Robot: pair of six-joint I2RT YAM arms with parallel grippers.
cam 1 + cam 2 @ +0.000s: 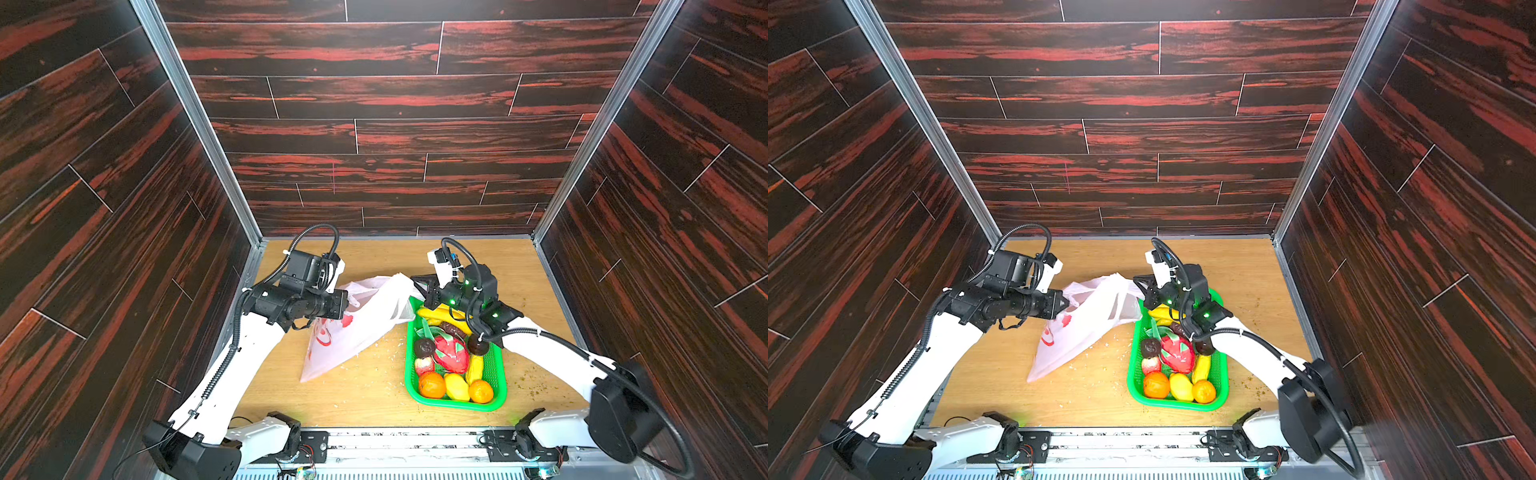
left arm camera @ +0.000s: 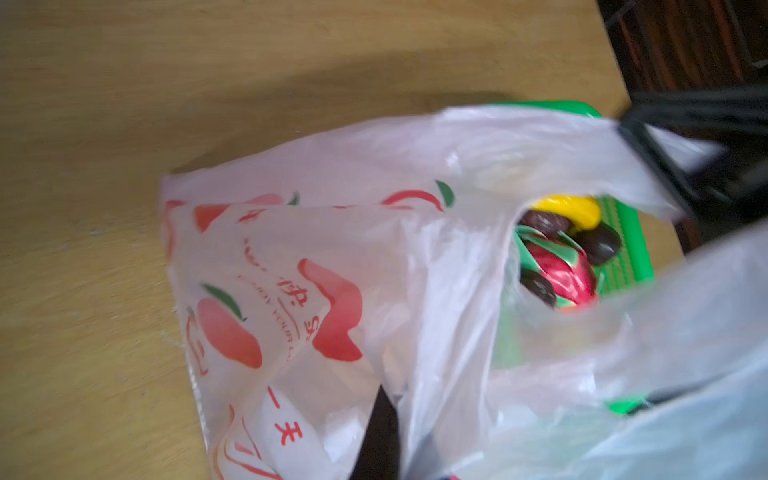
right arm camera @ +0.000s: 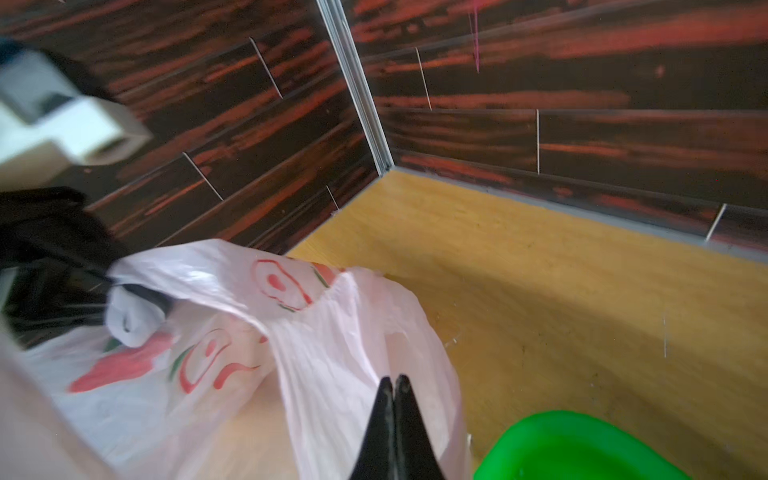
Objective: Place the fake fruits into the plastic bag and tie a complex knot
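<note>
Spreading bag: the step in hand, as I read it; the two grippers hold the mouth apart before any fruit goes in.
Left gripper (image 1: pixel 347 300): jaws closed on the bag's rim, left of centre in both top views; film is bunched round its tips in the right wrist view.
Right gripper (image 3: pixel 394 384): jaws pressed together, tips meeting; the top views show the bag's upper right edge drawn up to it, so I judge it pinches that edge.
Bag (image 1: pixel 353 332): centre of frame, lower corner resting on the table (image 1: pixel 374 399), upper edge lifted between the grippers; it looks flat and empty.
Fruits (image 1: pixel 451 357): all in the green basket (image 1: pixel 457 406), lower right of centre, just beside the bag; some show through the bag mouth in the left wrist view.
Progress: early; nothing bagged, tying not yet begun.
Next: one gripper must let go to fetch a fruit while the other keeps the mouth open and facing the basket.
Risk: thin film may sag shut once one side is released.
</note>
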